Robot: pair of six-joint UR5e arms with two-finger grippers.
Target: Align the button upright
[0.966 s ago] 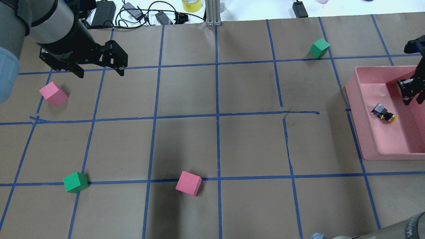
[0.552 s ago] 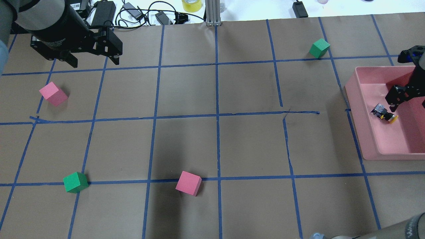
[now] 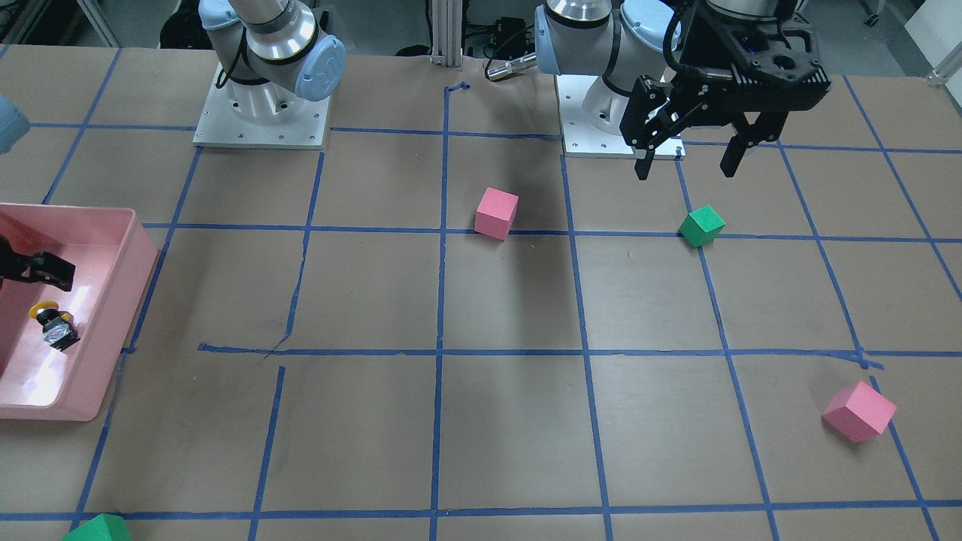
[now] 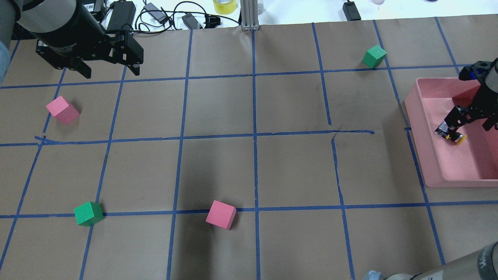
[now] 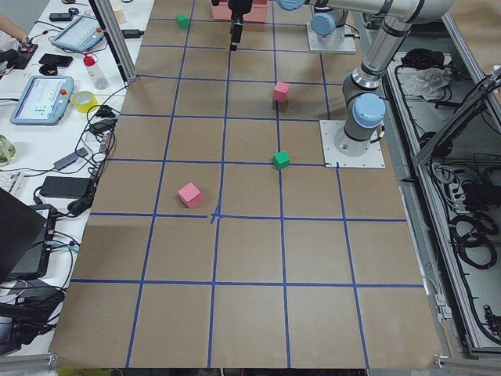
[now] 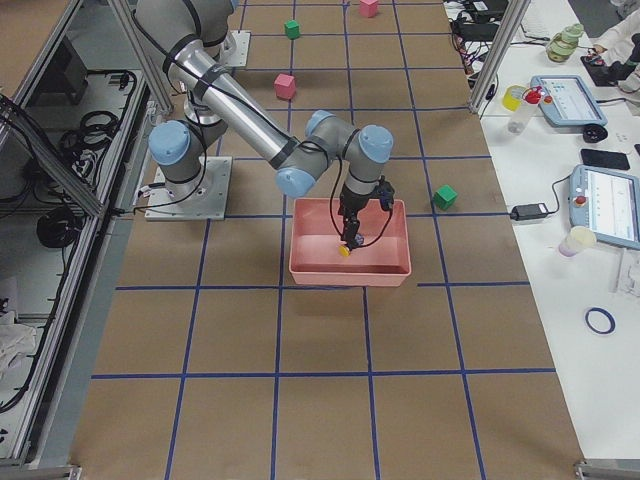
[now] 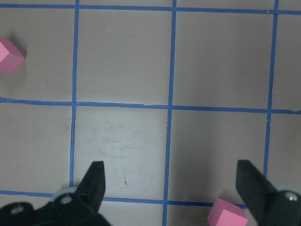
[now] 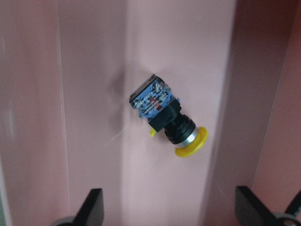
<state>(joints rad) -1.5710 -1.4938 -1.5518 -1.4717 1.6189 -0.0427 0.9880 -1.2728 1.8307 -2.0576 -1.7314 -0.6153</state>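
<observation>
The button (image 4: pixel 450 133) lies on its side on the floor of the pink tray (image 4: pixel 413 112), its yellow cap pointing toward the near right in the overhead view. It also shows in the front view (image 3: pixel 52 324) and the right wrist view (image 8: pixel 167 117). My right gripper (image 4: pixel 469 125) is open inside the tray, just above the button, with a finger on each side and touching nothing. In the right wrist view the gripper (image 8: pixel 170 202) shows the button between its open fingers. My left gripper (image 4: pixel 111 73) is open and empty, high over the far left of the table.
Two pink cubes (image 4: pixel 62 110) (image 4: pixel 221 214) and two green cubes (image 4: pixel 88 213) (image 4: pixel 374 56) sit on the brown paper with its blue tape grid. The tray's walls (image 3: pixel 135 255) stand close around the right gripper. Cables and chargers lie along the far edge.
My right gripper has moved left and down inside the tray until it is over the button. My left gripper moved toward the far left, then held still. The button has not moved.
</observation>
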